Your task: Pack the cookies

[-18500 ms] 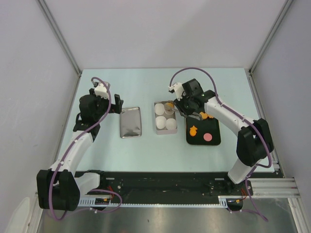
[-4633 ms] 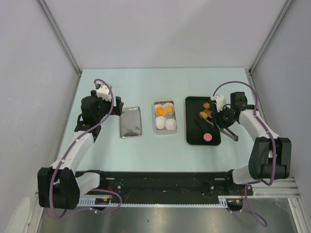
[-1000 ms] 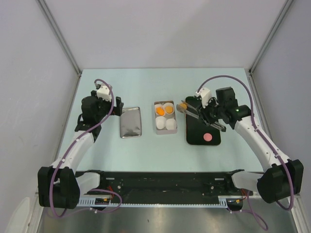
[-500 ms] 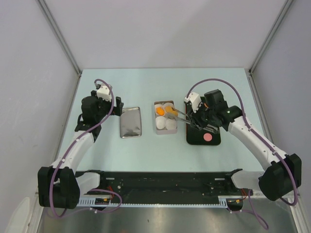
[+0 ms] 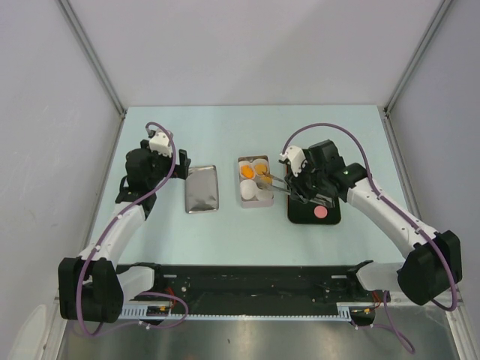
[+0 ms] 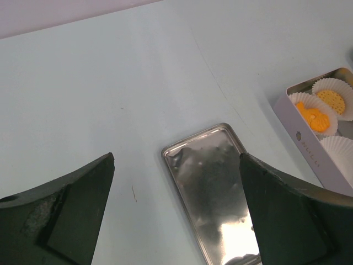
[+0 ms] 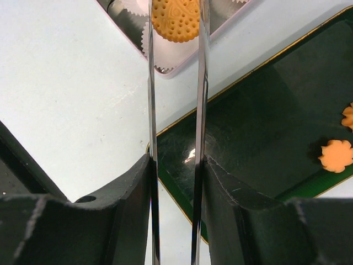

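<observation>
**Item 1, held cookie** [image 7: 175,19]. Round, orange, dotted face up and lying flat. Being round, it had no long axis. It was nipped at its edges between the two tips of the tweezers [image 7: 202,83] and hung over a white paper cup [image 7: 165,58] on the tray side of the tin [image 6: 306,152].

**Item 2, tweezers.** Two thin metal blades, near parallel, drawn in just enough to hold the cookie. In the top view their long axis ran from the right gripper [image 7: 175,165] leftward, tips toward the tin. The gripper's fingers were clamped on the blades' outer sides.

**Item 3, tin.** Rectangular, its long axis running away from the arm bases.
- The two far cups each held an orange cookie: one round and dotted [image 6: 332,98], one shaped [image 6: 313,117].
- A near cup [image 5: 247,189] showed white.

**Item 4, black tray** [image 5: 300,214]. Just right of the tin, under the right gripper.
- It carried a pink round cookie [image 5: 320,212] near its near edge.
- The wrist view showed two orange flower cookies [image 7: 335,155] on it.

**Item 5, lid** [image 6: 218,182]. Silver and flat on the table [image 5: 225,135], left of the tin, parallel to it and apart from it.

**Item 6, left gripper** [image 6: 176,165]. Fingers spread wide, holding nothing, above the table beside the lid.
</observation>
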Tool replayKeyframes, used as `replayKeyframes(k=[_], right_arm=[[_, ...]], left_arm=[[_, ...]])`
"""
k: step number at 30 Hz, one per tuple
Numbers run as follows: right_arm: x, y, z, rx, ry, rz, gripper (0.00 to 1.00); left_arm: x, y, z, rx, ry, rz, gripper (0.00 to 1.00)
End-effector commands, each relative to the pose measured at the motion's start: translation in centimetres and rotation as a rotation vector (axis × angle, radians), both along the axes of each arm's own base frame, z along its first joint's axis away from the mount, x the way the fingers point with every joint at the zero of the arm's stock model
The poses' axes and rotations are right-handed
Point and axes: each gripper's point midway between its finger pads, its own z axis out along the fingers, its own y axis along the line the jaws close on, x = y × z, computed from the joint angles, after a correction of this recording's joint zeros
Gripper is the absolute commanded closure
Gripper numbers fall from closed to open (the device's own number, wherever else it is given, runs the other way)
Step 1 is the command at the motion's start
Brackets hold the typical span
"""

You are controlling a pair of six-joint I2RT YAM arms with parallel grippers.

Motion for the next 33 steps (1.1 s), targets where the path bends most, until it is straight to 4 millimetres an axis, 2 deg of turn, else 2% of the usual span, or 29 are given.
replayKeyframes(k=[1,9,24,33], right_arm=[[0.6,0.7,0.2,0.015,-0.033,0.002,0.78],[0.0,0.8,-1.2,-0.005,-0.011,0.013,0.77],[0.1,0.7,-3.0,-0.035,0.010,0.015,0.75],[0.1,0.6,-3.3,-0.043,0.011,0.017,0.65]], left_arm=[[0.1,-0.4,1.1,0.011,-0.050,-0.022,0.00],[0.1,-0.4,1.0,0.011,-0.047,-0.023,0.00],[0.1,-0.3,0.9,0.013,-0.047,-0.019,0.00],[0.1,-0.3,1.0,0.013,-0.047,-0.019,0.00]])
